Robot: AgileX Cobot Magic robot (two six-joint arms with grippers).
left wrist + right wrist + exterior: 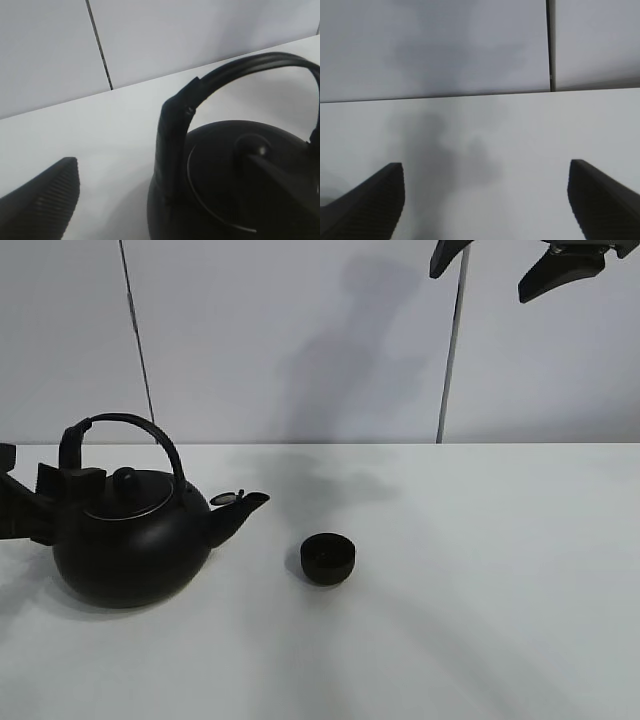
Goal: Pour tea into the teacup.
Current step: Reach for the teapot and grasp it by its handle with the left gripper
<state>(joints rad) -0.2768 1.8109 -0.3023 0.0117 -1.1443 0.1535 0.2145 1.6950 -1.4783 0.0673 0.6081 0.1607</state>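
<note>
The big black kettle [130, 540] with an arched handle [150, 430] stands at the left of the white table, its spout [245, 508] pointing right. The small black teacup [328, 558] sits on the table a short way right of the spout, apart from it. My left gripper [60, 485] is open at the handle's left end. In the left wrist view it [162, 162] straddles the handle's upright part [172, 150], with one ribbed finger [45, 200] clear of it. My right gripper [478, 286] is open and empty, raised high at the back right. It [486, 167] shows the table and the wall.
The white table [480, 590] runs to a pale wall with two dark vertical seams [450, 350]. Shadows of the arms fall on the wall and the table behind the teacup.
</note>
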